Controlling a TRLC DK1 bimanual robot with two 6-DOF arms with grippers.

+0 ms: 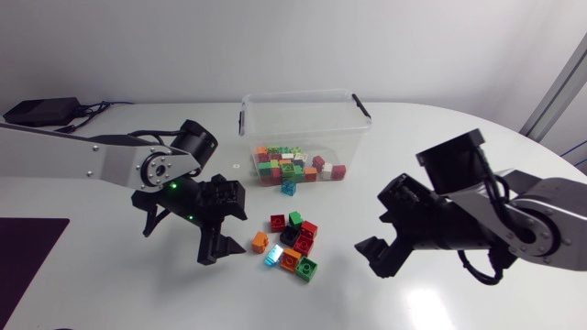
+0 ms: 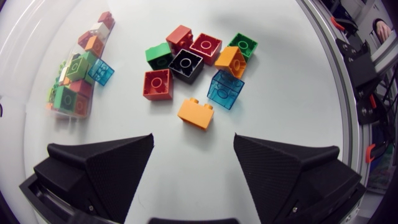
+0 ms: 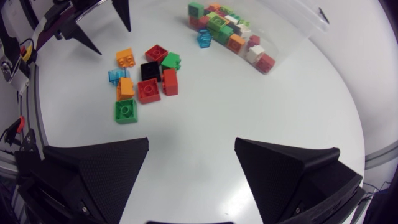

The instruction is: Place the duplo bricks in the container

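Note:
A clear plastic container (image 1: 303, 115) stands at the table's far middle, with several coloured duplo bricks (image 1: 293, 165) on its floor. A loose pile of bricks (image 1: 292, 243) lies in front of it. My left gripper (image 1: 229, 234) hovers just left of the pile, open and holding nothing. In the left wrist view an orange brick (image 2: 196, 113) lies just ahead of the left gripper (image 2: 193, 146), with a clear blue brick (image 2: 225, 89) beyond it. My right gripper (image 1: 378, 225) is open and holds nothing, right of the pile. It (image 3: 191, 146) faces a green brick (image 3: 125, 111) and a red brick (image 3: 148, 90).
One clear blue brick (image 1: 289, 187) lies by the container's front wall, apart from the pile. A black box with cables (image 1: 41, 111) sits at the far left. A dark mat (image 1: 27, 252) lies at the near left.

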